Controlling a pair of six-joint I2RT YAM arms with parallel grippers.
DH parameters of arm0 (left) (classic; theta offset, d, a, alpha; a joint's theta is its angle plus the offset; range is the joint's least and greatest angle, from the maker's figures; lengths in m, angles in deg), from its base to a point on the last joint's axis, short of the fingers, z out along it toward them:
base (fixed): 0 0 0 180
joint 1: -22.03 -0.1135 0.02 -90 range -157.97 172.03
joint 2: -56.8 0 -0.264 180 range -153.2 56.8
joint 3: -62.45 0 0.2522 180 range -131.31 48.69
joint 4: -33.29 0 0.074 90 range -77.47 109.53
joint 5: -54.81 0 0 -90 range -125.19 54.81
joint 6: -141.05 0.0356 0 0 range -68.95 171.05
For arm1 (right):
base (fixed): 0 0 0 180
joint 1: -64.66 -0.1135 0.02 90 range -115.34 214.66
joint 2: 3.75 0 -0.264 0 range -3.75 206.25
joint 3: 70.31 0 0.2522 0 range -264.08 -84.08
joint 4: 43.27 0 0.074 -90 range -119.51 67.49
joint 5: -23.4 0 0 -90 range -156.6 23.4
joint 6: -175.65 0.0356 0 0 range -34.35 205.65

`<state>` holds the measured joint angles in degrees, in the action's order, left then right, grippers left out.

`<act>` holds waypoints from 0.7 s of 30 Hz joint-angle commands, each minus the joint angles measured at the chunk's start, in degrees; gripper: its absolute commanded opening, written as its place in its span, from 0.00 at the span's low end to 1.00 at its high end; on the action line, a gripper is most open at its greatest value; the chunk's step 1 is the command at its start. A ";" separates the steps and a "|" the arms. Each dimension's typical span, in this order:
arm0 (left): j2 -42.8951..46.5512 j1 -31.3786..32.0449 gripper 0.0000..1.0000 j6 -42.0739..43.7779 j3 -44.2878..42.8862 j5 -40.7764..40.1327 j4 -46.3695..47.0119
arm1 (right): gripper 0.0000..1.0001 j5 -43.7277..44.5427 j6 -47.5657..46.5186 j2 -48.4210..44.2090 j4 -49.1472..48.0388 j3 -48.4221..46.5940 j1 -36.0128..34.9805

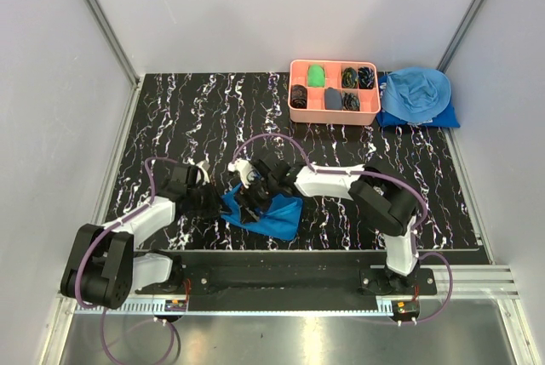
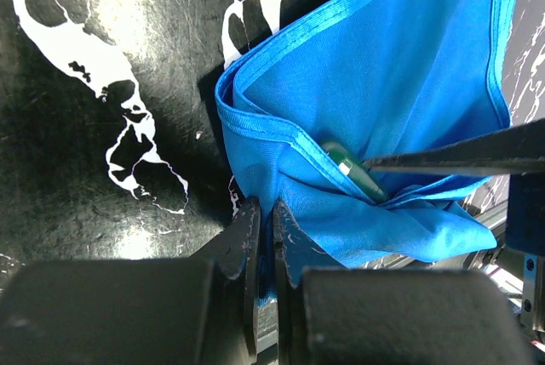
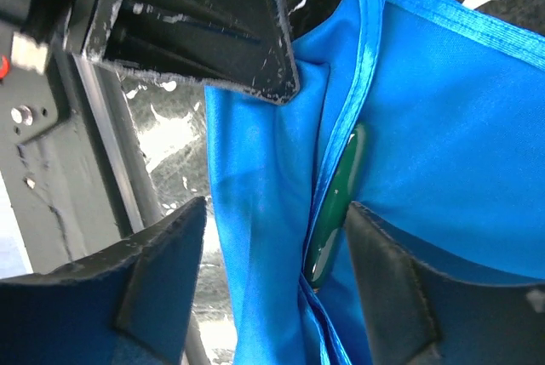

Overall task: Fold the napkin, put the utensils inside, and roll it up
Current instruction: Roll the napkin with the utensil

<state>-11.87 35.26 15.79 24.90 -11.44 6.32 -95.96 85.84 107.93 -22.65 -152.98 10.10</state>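
**Inspector:** State the position of the work item and of both end effectors.

**Operator:** The plain royal-blue thin cloth napkin [image 1: 274, 219] lies folded at lower centre of the top view. It rests on the black, white-veined marble-pattern table [image 1: 170, 118], between my two arms. My left gripper [image 2: 266, 212] is pinched nearly closed on the napkin's hemmed edge, and cloth shows between its pads at the bottom of the left wrist view. I judge it is there to anchor the layers so the fold does not slide. My right gripper [image 3: 274, 208] stands wide, one finger on each side of the fold, clasping nothing.

**Inspector:** Utensils?

**Operator:** One slim dark green handle [image 3: 339, 195] shows, tucked under the hemmed flap at centre of the right wrist view. The gold heads are hidden, so I cannot tell whether it is fork, spoon or both. I judge folding and loading are done or nearly so, and rolling is not yet begun. The wide jaws sit over the handle, likely to press or catch the bundle for the roll.

**Inspector:** Other items? Markings?

**Operator:** A salmon-pink plastic compartment tray [image 1: 332, 116] of small dark and green items sits at upper right of the top view. A paler sky-blue heap of cloth [image 1: 415, 91] lies just beside it, well apart from the work. No brand, label or writing is readable in any view.
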 commanded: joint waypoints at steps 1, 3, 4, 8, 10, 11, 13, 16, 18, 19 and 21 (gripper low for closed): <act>0.11 0.04 0.00 -0.07 0.94 -0.37 2.84 | 0.71 -2.28 3.41 0.73 -0.09 -3.69 0.86; 0.20 0.04 0.00 -0.15 1.11 -0.37 3.19 | 0.71 -2.27 4.20 0.65 -0.17 -3.96 1.13; 0.28 0.04 0.00 -0.15 1.29 -0.37 3.28 | 0.71 -2.54 4.30 0.47 -0.09 -4.22 1.22; 0.55 0.04 0.00 -0.59 1.38 -0.37 3.28 | 0.73 -4.21 3.68 0.38 0.88 -4.66 1.22; 0.20 0.04 0.00 -1.21 1.12 -0.19 3.19 | 0.75 -4.30 3.51 -1.01 1.23 -4.14 1.22; 0.28 0.04 0.00 -1.21 0.94 0.07 3.02 | 0.78 -3.86 3.33 -1.98 1.23 -3.61 1.22; 0.28 0.04 0.00 -1.21 0.42 -0.19 2.40 | 0.82 -1.32 3.07 -5.22 1.58 -2.20 1.04; 0.11 0.04 0.00 -1.03 -0.37 -0.37 1.61 | 0.84 3.59 1.05 -9.62 2.73 0.25 0.52; -0.15 0.04 0.00 -0.86 -0.73 -0.28 1.09 | 0.85 10.00 -2.55 -11.21 2.99 2.27 -2.02; -0.33 0.04 0.00 -0.68 -1.17 -0.19 0.74 | 0.85 12.46 -3.60 -12.09 2.99 2.80 -3.17; -0.94 0.04 0.00 -0.16 -1.69 -0.28 -0.14 | 0.83 17.82 -6.15 -12.45 3.08 3.42 -6.95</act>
<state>-11.93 35.26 14.76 25.40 -11.40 7.65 -89.51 85.69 99.64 -19.70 -150.82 9.09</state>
